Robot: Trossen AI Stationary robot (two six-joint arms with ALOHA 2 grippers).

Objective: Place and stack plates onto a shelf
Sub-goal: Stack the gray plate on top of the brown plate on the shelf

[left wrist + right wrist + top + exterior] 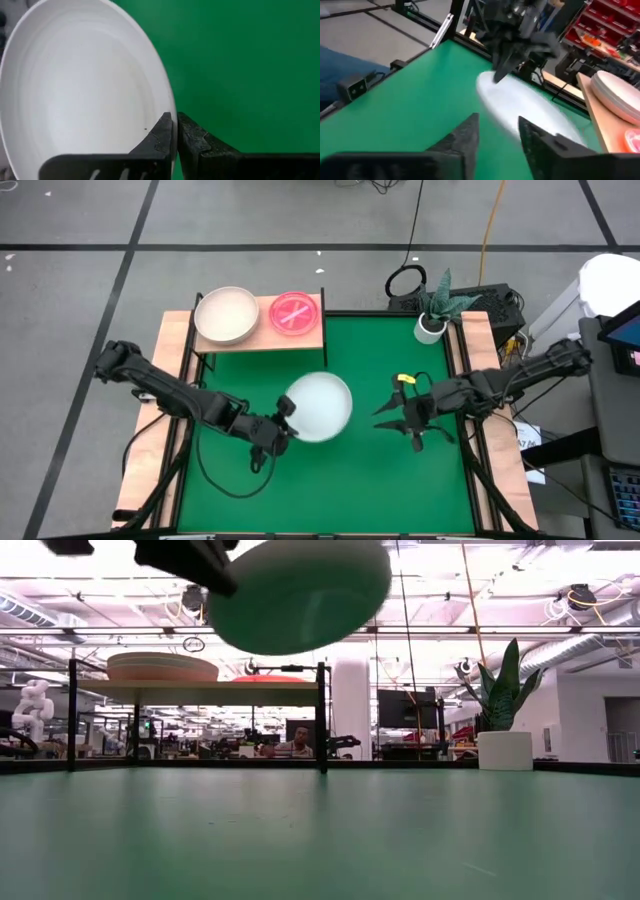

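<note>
A pale mint-white plate (322, 406) (300, 590) hangs above the middle of the green table, with my left gripper (284, 426) (175, 131) shut on its rim. On the light-wood shelf (260, 340) (200, 688) at the far left, a cream plate (225, 315) tops a stack (160, 667). A small magenta plate (296, 313) rests flat beside it. My right gripper (396, 416) (500, 132) stands open in the air to the plate's right, with nothing between its fingers. My left gripper pinches the plate's rim (173, 120) between its two fingers, one finger (160, 137) on the plate's inner face and the other (195, 142) on its outer side. The fingers come slanting down from the table's left. The plate is lifted clear of the table, slightly tilted.
A white pot with a green plant (432, 326) (505, 750) stands at the table's far right corner. Wooden strips (170, 380) run along both sides of the table. People sit in the room beyond the table (295, 745).
</note>
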